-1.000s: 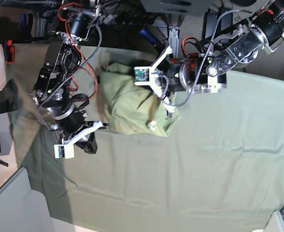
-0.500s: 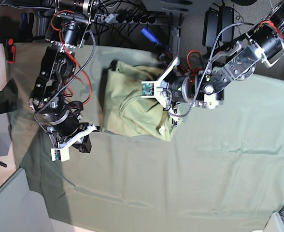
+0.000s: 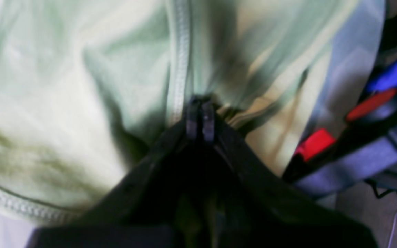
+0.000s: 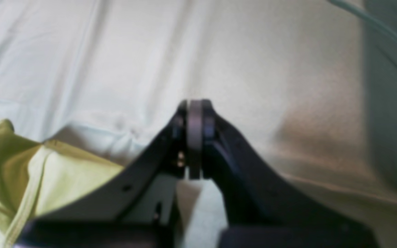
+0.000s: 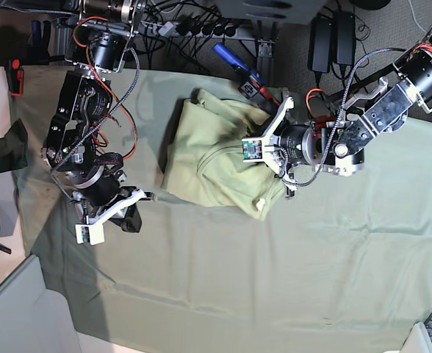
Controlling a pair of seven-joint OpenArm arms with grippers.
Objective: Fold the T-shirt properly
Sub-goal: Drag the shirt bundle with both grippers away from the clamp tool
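Right now the T-shirt [image 5: 216, 158] lies bunched in a heap on the table cloth [image 5: 275, 272], toward its far edge. The left gripper [image 3: 200, 119] has its jaws pressed together on a fold of the shirt beside a stitched seam. The right gripper [image 4: 194, 137] sits over bare cloth with jaws closed and empty, the shirt's edge just beside it.

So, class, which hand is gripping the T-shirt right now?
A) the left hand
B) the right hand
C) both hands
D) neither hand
A: in the left wrist view the left hand is shut on a seam of the T-shirt, while the right hand is shut over the table cloth, beside the shirt.
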